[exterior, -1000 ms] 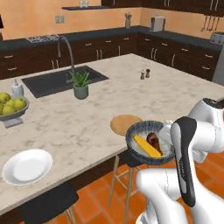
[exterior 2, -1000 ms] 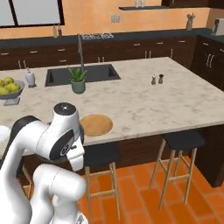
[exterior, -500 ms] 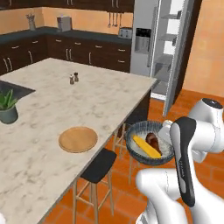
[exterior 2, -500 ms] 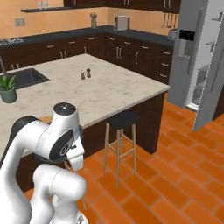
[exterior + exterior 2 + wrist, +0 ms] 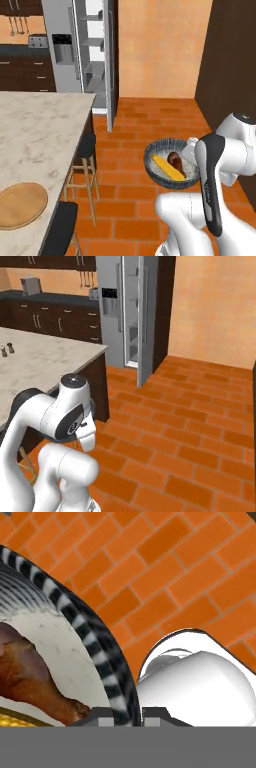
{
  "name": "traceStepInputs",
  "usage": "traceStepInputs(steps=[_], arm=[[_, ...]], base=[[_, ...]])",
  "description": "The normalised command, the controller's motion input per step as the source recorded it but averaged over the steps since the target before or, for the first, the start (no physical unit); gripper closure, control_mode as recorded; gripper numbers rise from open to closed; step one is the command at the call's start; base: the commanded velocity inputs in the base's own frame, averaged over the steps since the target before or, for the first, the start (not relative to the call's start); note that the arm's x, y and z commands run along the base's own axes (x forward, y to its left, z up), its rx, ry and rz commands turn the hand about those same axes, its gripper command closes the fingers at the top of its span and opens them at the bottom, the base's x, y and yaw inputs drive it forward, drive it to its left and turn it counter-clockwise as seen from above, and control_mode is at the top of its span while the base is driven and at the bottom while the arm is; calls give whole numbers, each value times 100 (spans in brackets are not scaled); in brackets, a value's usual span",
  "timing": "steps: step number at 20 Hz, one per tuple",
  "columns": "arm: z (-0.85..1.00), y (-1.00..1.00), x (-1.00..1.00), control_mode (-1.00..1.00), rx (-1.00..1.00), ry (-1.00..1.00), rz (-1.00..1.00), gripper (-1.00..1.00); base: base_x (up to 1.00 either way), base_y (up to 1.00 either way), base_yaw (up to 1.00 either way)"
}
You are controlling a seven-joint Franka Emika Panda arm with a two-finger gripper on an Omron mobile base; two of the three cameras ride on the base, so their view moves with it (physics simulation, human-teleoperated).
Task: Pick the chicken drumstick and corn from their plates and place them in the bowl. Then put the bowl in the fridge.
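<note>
Gripping the rim of the bowl (image 5: 112,662), the gripper (image 5: 125,714) has its two dark fingertips pinched tight on either side of the bowl's wall, one tip inside and one outside. In the hand view the striped dark rim curves up from between the tips, with the pale speckled inside to its left. The chicken drumstick (image 5: 30,677) lies on that inner surface, and a sliver of the yellow corn (image 5: 15,719) shows just below it at the lower left edge. Orange brick floor (image 5: 165,567) lies beyond the rim.

From the left base view the whole bowl (image 5: 160,172) is visible, carried in the air over the brick floor, close in front of the white arm at the right. The corn (image 5: 167,167) lies across the middle of it and the drumstick (image 5: 176,161) sits just beside it, on the side nearer the arm. The gripper itself is hidden behind the arm's forearm in this view. At the left stands the marble island counter (image 5: 35,135), with the tan wooden plate (image 5: 20,205) on its near part and dark stools (image 5: 85,150) tucked beside it. The fridge (image 5: 75,50) stands far off at the upper left with its door open and shelves showing.

The right base view shows the fridge (image 5: 122,311) far ahead, door ajar, with the counter (image 5: 45,358) at the left; the arm blocks the bowl there.
</note>
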Motion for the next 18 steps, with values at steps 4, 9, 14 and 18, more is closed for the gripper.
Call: traceStepInputs(steps=[4, 9, 14, 18], arm=[[0, 0, 0, 100, 0, 0, 0, 100], [0, 0, 0, 100, 0, 0, 0, 100], [0, 0, 0, 100, 0, 0, 0, 100], [0, 0, 0, 100, 0, 0, 0, 100]], base=[[100, -22, -8], [100, -48, 7], [100, -48, 6], [100, -50, 4]])
